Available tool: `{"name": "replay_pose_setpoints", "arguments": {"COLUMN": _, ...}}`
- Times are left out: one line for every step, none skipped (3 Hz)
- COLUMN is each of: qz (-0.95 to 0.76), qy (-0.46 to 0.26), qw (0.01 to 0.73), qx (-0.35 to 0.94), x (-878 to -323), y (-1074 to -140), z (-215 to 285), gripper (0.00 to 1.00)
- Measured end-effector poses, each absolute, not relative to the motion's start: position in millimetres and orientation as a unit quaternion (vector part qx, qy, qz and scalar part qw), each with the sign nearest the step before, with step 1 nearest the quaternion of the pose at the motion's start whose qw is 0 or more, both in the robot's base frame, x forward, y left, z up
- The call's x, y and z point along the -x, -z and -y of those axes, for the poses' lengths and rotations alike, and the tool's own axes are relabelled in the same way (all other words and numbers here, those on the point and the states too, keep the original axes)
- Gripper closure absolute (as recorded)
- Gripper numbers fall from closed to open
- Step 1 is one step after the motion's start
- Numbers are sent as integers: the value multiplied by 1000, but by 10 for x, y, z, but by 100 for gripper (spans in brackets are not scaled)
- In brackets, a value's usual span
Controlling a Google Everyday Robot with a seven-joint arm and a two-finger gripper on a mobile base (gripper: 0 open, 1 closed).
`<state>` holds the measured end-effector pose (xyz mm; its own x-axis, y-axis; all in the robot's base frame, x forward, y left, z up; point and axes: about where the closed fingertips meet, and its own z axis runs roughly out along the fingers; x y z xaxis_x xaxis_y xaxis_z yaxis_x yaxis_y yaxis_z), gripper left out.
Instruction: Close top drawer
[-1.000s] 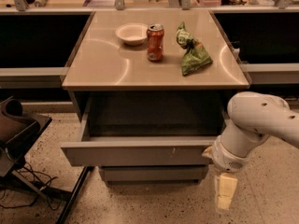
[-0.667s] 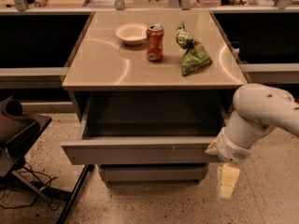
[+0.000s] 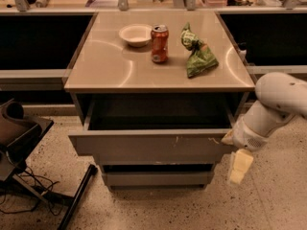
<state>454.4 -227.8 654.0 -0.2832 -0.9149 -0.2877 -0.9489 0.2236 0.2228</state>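
The top drawer (image 3: 153, 145) of the grey cabinet stands pulled out, its flat handleless front carrying small white scratches right of centre. Its inside is dark and looks bare. My gripper (image 3: 238, 167) hangs pointing down at the drawer front's right end, just in front of and slightly below that corner, on the white arm (image 3: 273, 107) that comes in from the right.
On the cabinet top (image 3: 105, 66) stand a white bowl (image 3: 135, 34), an orange soda can (image 3: 159, 43) and a green chip bag (image 3: 197, 54). A lower drawer (image 3: 156, 178) sits slightly out beneath. A dark chair base (image 3: 29, 152) and cables lie on the speckled floor at left.
The arm and gripper have shifted a little to the right and up along the drawer's right end. The drawer has been pushed partway in.
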Motion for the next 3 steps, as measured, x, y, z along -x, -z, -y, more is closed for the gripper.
{"name": "replay_pose_setpoints", "arguments": {"qz": -788, "qy": -159, "qw": 80, "qx": 589, "x": -4880, "y": -6758, "z": 2382, "gripper": 0}}
{"name": "replay_pose_setpoints", "arguments": {"qz": -788, "qy": -159, "qw": 80, "qx": 589, "x": -4879, "y": -6758, "z": 2382, "gripper": 0}}
{"name": "replay_pose_setpoints", "arguments": {"qz": -779, "qy": -171, "qw": 80, "qx": 598, "x": -5043, "y": -6743, "z": 2353, "gripper": 0}}
